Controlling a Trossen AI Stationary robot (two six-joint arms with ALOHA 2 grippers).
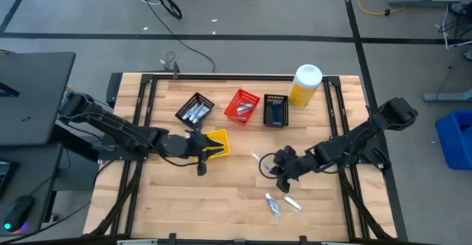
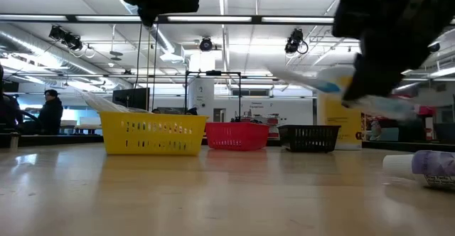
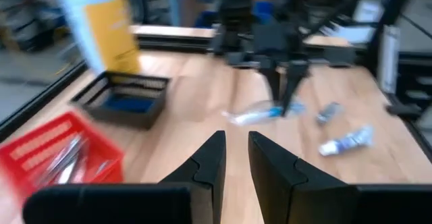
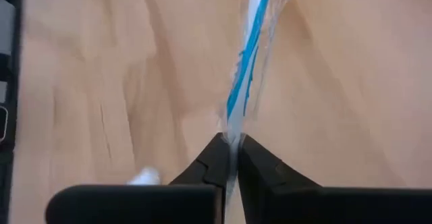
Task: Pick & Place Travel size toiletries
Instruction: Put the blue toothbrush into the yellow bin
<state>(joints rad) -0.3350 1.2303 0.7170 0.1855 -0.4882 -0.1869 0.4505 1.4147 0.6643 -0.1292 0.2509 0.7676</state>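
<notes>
My right gripper (image 4: 230, 143) is shut on a white toothbrush with a blue stripe in a clear wrapper (image 4: 248, 55). It hovers above the table's middle right (image 1: 274, 167), and the low view shows the toothbrush (image 2: 320, 84) clear of the wood. A small white-and-blue tube and a small silver item lie on the table nearer the front edge. My left gripper (image 3: 234, 146) hangs over the yellow basket (image 1: 217, 143), with a narrow gap between its fingers and nothing in it. My right gripper pinches the wrapped toothbrush near one end (image 4: 233, 131) between its two fingertips. The fingers slant down and lie roughly along it. The rest of the toothbrush sticks out ahead of the fingers, tilted and lifted clear of the table.
Along the far side stand a black basket with items (image 1: 195, 110), a red basket (image 1: 242, 105), another black basket (image 1: 275, 110) and a big yellow white-capped bottle (image 1: 304, 85). Bare wood lies at the front left. People stand in the room beyond.
</notes>
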